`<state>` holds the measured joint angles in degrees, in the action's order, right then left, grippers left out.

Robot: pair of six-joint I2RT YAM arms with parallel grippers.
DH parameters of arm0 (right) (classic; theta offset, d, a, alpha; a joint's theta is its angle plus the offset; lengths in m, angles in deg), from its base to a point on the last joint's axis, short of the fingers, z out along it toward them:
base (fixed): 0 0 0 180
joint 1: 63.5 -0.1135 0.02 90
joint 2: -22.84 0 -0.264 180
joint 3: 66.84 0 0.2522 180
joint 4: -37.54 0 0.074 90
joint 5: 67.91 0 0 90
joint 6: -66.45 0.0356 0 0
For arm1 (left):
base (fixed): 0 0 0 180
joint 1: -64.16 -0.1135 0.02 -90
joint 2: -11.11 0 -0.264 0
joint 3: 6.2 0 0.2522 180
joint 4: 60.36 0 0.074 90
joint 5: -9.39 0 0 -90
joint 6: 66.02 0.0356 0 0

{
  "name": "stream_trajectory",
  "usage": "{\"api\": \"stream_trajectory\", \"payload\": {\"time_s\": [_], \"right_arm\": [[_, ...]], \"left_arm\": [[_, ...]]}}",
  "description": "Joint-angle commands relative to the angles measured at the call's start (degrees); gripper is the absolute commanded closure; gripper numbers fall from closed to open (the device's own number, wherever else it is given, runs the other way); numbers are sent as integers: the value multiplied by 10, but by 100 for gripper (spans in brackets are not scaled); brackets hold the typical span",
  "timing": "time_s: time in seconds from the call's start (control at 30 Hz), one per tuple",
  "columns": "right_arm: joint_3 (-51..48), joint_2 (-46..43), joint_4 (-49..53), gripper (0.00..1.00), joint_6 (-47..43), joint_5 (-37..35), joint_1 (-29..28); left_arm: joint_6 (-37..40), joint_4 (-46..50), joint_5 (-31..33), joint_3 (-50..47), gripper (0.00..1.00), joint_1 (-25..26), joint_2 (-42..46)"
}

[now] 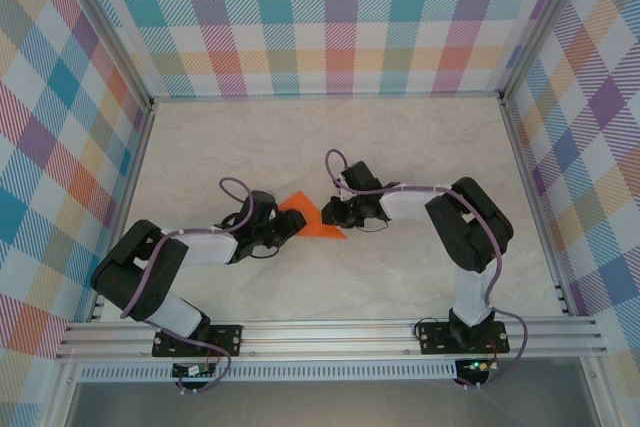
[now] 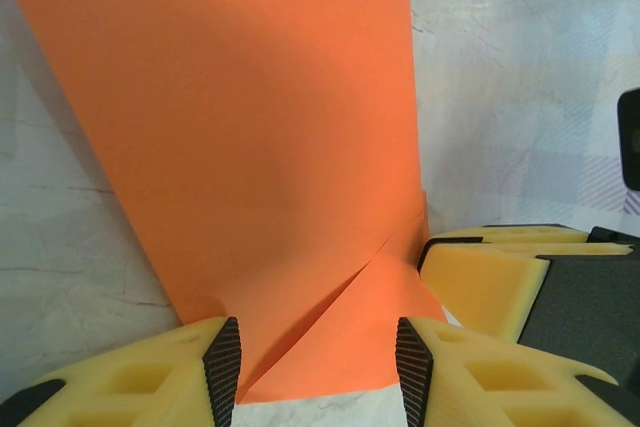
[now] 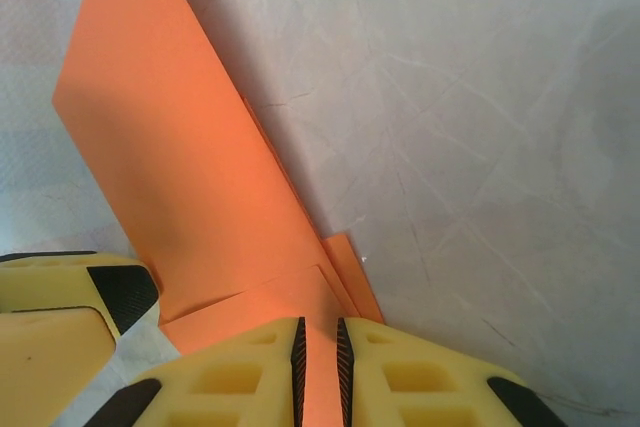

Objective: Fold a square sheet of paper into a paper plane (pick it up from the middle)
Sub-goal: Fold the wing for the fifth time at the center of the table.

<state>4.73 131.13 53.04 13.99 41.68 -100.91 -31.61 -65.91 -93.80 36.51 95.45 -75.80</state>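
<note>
Slightly open over folded orange paper (image 3: pixel 190 167), right end effector (image 3: pixel 320 347)

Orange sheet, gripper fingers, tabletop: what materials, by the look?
Orange sheet: thin matte paper; it holds sharp creases and overlapping flaps.
Left gripper fingers: probably yellow moulded or printed plastic with recessed pockets; black ribbed pads likely rubber.
Tabletop: pale marble-pattern surface, low sheen; possibly a printed laminate.

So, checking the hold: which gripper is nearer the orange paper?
Right. The right gripper is slightly open over the orange paper; the left gripper stands open astride its other end.
</note>
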Motion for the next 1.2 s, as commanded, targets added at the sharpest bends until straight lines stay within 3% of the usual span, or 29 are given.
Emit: {"api": "stream_trajectory", "payload": {"time_s": [0.0, 0.17, 0.53, 0.93, 1.17], "right_arm": [[-10, 12, 1, 81, 14, 6, 6], [-11, 13, 5, 81, 22, 1, 8], [-15, 18, 2, 81, 49, 10, 11], [-22, 19, -5, 81, 55, 13, 13], [-29, 15, -10, 81, 56, 15, 14]], "left_arm": [[-12, 53, 56, -6, 51, 3, 46], [-26, 132, 100, -9, 42, 10, 104], [-110, 34, 32, -11, 36, 28, 51], [-154, -29, 15, 0, 37, 35, 0], [-153, -31, 27, 11, 48, 39, -3]]}}
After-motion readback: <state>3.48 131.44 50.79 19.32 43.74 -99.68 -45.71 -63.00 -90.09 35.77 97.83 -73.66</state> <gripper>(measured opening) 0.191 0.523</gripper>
